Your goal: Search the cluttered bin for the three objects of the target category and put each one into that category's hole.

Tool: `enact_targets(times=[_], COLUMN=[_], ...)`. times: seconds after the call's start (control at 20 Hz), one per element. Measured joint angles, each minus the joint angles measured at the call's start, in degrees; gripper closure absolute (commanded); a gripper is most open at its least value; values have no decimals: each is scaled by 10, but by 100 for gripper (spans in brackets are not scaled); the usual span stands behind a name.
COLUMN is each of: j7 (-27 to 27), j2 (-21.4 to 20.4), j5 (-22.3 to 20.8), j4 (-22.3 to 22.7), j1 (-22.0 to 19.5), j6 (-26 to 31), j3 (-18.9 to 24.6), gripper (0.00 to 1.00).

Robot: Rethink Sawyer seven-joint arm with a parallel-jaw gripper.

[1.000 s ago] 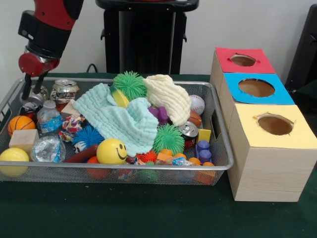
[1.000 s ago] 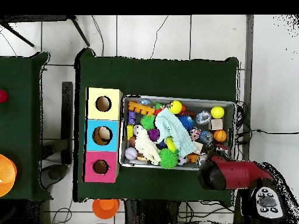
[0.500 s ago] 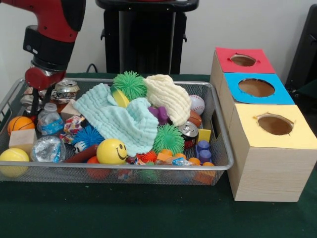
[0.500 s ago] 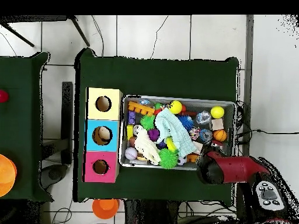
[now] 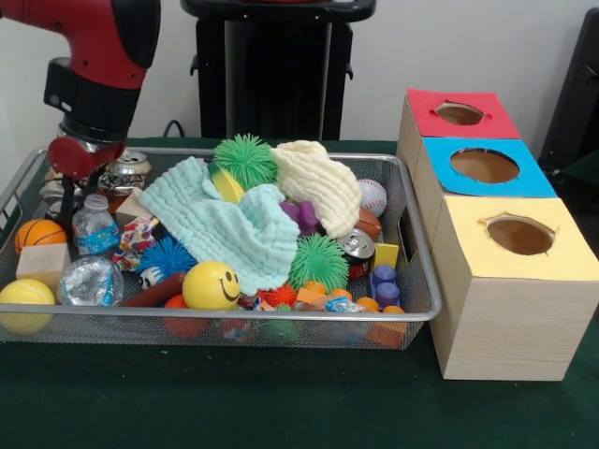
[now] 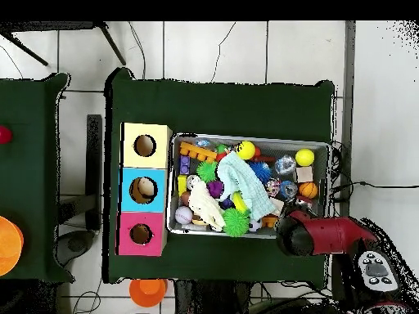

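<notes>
The bin (image 5: 234, 313) is a wide silver wire-mesh basket heaped with toys, cloths, balls and cans; it also shows in the overhead view (image 6: 250, 137). My gripper (image 5: 64, 192) hangs from the red arm (image 5: 94, 84) and is down in the bin's far left corner, beside a silver drink can (image 5: 124, 168) and over a crushed silver can (image 5: 49, 190). Its tips are hidden among the clutter. In the overhead view the red arm (image 6: 315, 235) covers the gripper. To the right stand wooden boxes with a red-topped hole (image 5: 459, 113), a blue-topped hole (image 5: 484, 166) and a yellow-topped hole (image 5: 519, 234).
A mint cloth (image 5: 225, 224) and a cream cloth (image 5: 318, 182) cover the bin's middle. Near the gripper lie a small water bottle (image 5: 94, 224), an orange basketball (image 5: 37, 234) and a wooden block (image 5: 42, 264). Another can (image 5: 356, 245) lies at the right. The black pedestal (image 5: 276, 65) stands behind.
The arm has shifted a little to the right along the bin's far rim and come lower into the corner. A can at the gripper has shifted.
</notes>
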Motion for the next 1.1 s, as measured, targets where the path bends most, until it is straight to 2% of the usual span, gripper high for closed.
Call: enact_targets(times=[0.05, 0.1, 0.4, 0.85, 1.1], j7=[0, 0, 0, 0, 0], j2=[2, 7, 14, 23, 5], j5=[-4, -14, -22, -22, -15], j4=[-3, -13, -30, -51, -39], j1=[6, 24, 54, 67, 31], j6=[2, 8, 40, 82, 97], j3=[-4, -16, -32, -37, -2], gripper=[0, 100, 100, 100, 100])
